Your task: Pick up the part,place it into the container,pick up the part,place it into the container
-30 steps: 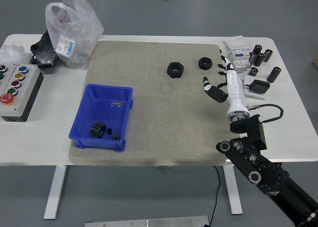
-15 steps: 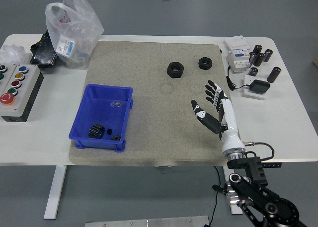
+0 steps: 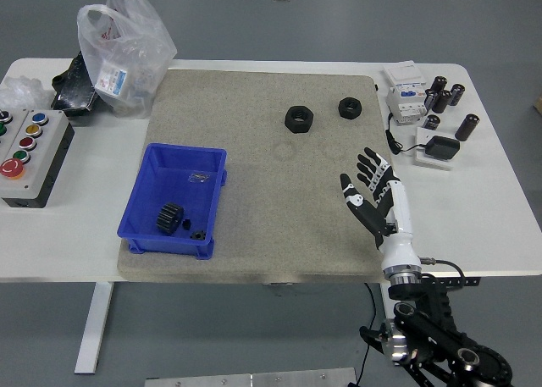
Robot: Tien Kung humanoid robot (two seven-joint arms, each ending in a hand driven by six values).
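Parts for the task: two black hex nuts lie on the grey mat (image 3: 254,260), the larger nut (image 3: 299,118) and the smaller nut (image 3: 350,107) beside it, both toward the mat's far edge and well apart from the blue container (image 3: 140,209) at the mat's left side. Inside the container sit a black gear (image 3: 170,218), a tiny dark piece just beside it, and a small pale item farther back that is too small to identify. The right hand (image 3: 373,192) is raised over the mat's right portion, nearer than the nuts, with its fingers (image 3: 366,163) spread and empty. Judged from this layout, one part already rests in the container and the step in hand is a fresh pickup. The next move calls for reaching forward to a nut, closing around its flats, then carrying it across the mat to the container. The left arm is out of view. The right arm's lower links are cut off at the bottom edge. Beyond the mat on the bench (image 3: 500,226): a button box (image 3: 30,154), a plastic bag (image 3: 123,48), and small electrical components (image 3: 423,99) at the far right.
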